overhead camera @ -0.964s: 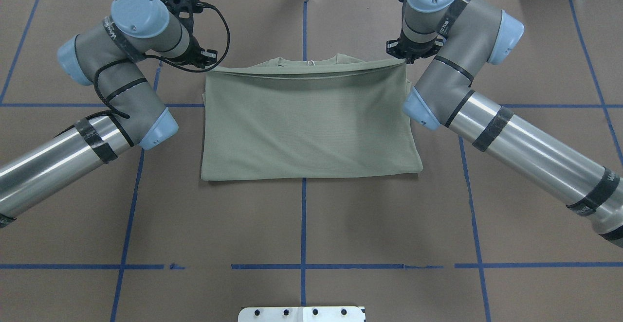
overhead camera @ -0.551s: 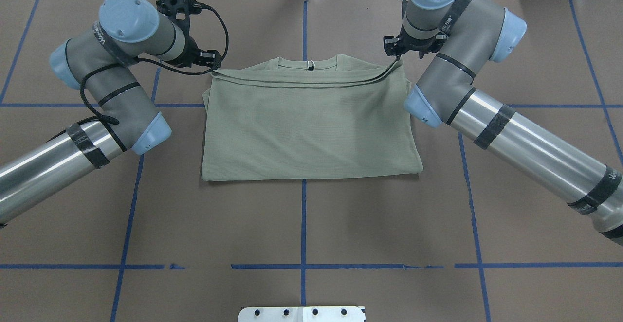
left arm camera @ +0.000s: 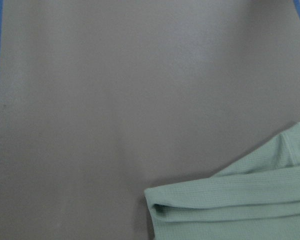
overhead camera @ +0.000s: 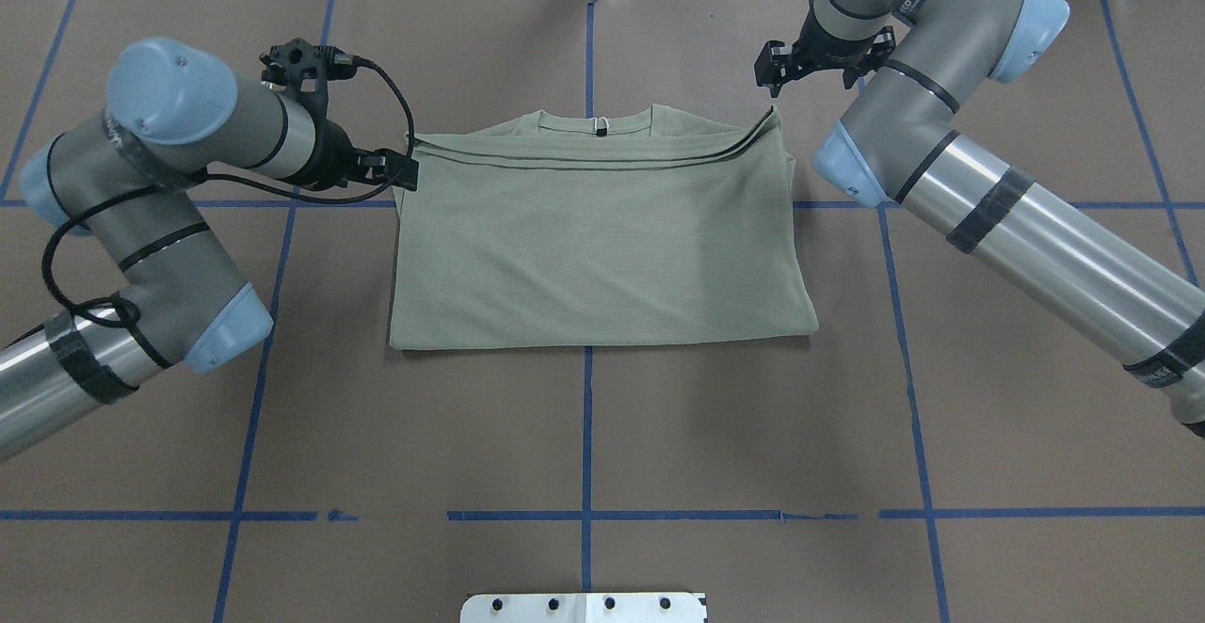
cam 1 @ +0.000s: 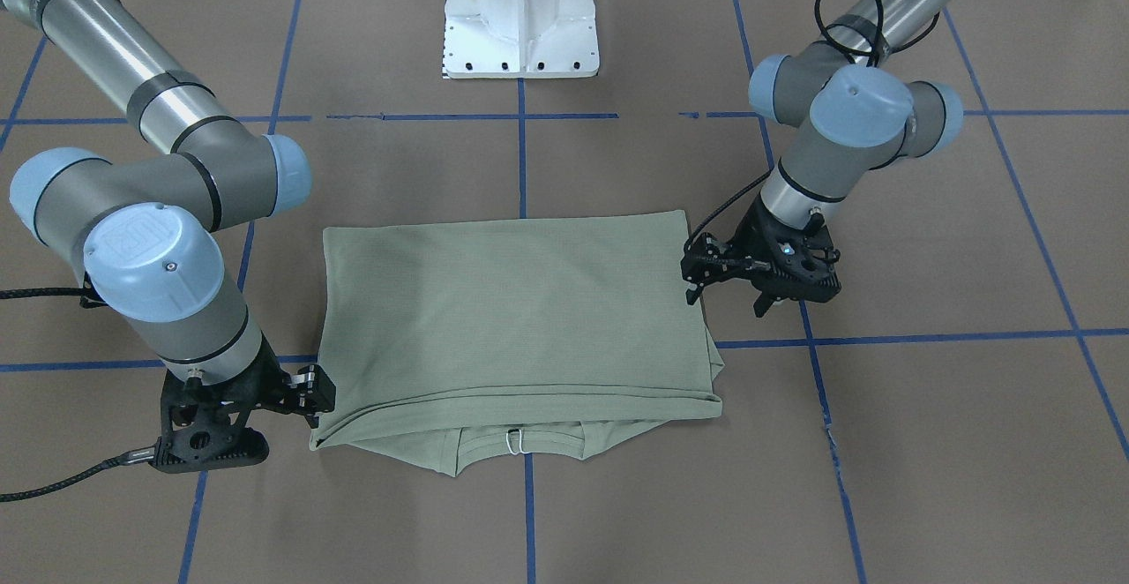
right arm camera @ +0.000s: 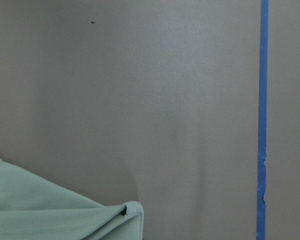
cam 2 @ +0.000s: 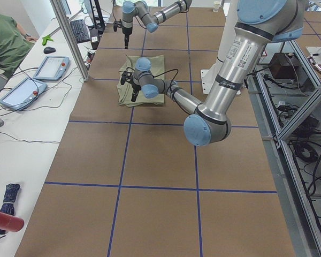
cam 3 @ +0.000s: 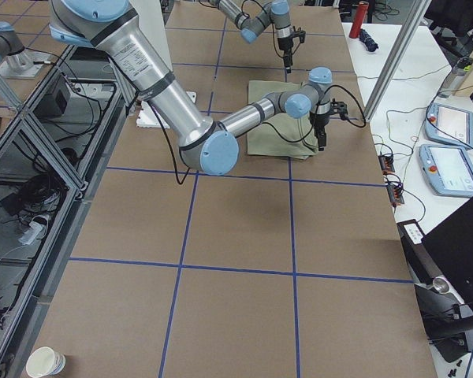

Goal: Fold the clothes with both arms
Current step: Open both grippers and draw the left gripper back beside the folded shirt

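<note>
**K:** Fold status? Start from the base side.

**M:** Pedestal base, then bare table, then the sage-green knit shirt, flat across the centre blue tape line. Its near edge is the fold line, straight and closed. The lower half is doubled over the chest. The hem stops just short of the ribbed collar, with the white neck label showing.

**K:** Grippers?

**M:** Both out at the far corners. The left gripper sits just beside the far-left corner, jaws spread, nothing in them. The right gripper hangs above and beyond the far-right corner, also spread and empty. Neither wrist view shows cloth between fingers, only a corner lying on the table.

**K:** So the step in hand is release and pull-away?

**M:** That's my read. Half-fold is laid, probably one sideways fold left.

**K:** How to do it clean?

**M:** Stay clear during any sideways travel. Left is the nearer one. It is already up clear of the layered edge, so a lateral move shouldn't drag the top layer. Go up and outward, away from the shirt.

**K:** Right side?

**M:** That corner is peaked up a little, not flat, and the layers are staggered there. Knit is soft, so I'd expect it to sag but not square itself. Worth a press or regrasp before the next fold, or the offset carries through.
</note>
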Controlling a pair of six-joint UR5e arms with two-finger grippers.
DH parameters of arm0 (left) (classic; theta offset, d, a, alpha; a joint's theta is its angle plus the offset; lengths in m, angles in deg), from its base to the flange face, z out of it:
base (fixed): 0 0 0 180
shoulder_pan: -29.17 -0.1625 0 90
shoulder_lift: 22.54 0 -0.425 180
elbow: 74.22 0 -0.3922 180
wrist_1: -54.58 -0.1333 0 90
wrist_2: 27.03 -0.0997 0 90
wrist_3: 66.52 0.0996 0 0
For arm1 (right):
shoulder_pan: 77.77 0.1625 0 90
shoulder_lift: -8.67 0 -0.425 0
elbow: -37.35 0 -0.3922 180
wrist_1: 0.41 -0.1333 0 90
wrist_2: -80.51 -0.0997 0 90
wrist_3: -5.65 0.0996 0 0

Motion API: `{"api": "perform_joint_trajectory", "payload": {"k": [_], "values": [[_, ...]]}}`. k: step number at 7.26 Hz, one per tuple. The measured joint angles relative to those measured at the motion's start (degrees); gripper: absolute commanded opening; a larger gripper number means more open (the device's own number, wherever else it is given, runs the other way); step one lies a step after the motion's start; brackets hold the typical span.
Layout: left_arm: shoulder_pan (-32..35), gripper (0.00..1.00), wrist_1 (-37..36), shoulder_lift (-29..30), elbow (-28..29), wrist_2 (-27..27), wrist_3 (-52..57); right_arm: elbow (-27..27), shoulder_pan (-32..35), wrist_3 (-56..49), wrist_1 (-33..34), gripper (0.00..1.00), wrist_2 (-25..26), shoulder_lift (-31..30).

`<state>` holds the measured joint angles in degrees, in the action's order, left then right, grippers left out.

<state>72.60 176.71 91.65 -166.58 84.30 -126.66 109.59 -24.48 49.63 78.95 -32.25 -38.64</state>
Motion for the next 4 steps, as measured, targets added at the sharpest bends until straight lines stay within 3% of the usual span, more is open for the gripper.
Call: {"api": "perform_joint_trajectory", "payload": {"k": [2,4], "values": [[-6.24,0.65,4.03,-6.1,-5.34,-2.95,-10.01,0.0,0.29,-0.19,-0.13,1.0,-0.53,0.03],[-11.78,0.6,8.61,-8.3,-5.53,-8.34,-20.13,0.0,0.39,-0.19,-0.17,1.0,-0.6,0.04]]}}
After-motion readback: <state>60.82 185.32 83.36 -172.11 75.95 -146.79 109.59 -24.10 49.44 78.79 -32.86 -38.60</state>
